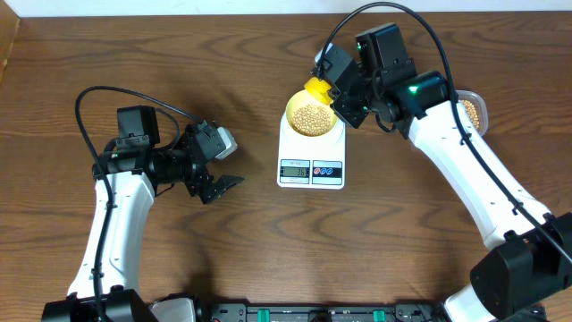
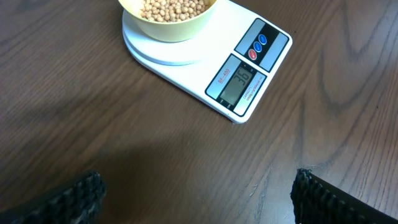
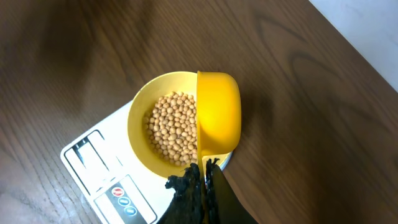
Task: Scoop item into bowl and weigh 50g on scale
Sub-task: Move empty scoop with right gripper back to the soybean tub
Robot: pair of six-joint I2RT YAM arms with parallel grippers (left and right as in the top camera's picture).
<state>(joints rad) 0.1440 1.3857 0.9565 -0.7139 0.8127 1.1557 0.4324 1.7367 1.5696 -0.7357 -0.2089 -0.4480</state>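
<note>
1. Where the overhead frame has its upper middle, the scale [image 1: 310, 154] lies flat on the wooden table [image 1: 134, 45], and the bowl [image 1: 290, 114] stands on its round platform.
2. Bowl contents: the beans [image 1: 311, 117] cover the bottom in a loose heap that sits below the rim.
3. Scale display [image 2: 235, 84], seen from the left wrist view, shows 36, and three round buttons sit just beside it.
4. A yellow scoop [image 3: 217, 112] is tipped on its side over the bowl's rim, with its mouth turned toward the beans. Whether any beans remain inside it cannot be told.
5. Right gripper [image 3: 203, 180]: its jaws are clamped tight on the scoop's handle at the lower centre of the right wrist view.
6. A clear tub [image 1: 475, 109] sits at the right of the overhead frame. It is partly hidden behind the right arm and holds more beans.
7. Left gripper [image 1: 219, 185]: its jaws are spread wide and hold nothing. It is at the left centre of the overhead frame, over bare table and well apart from the scale. Its fingertips [image 2: 74, 199] show at the bottom corners of the left wrist view.
</note>
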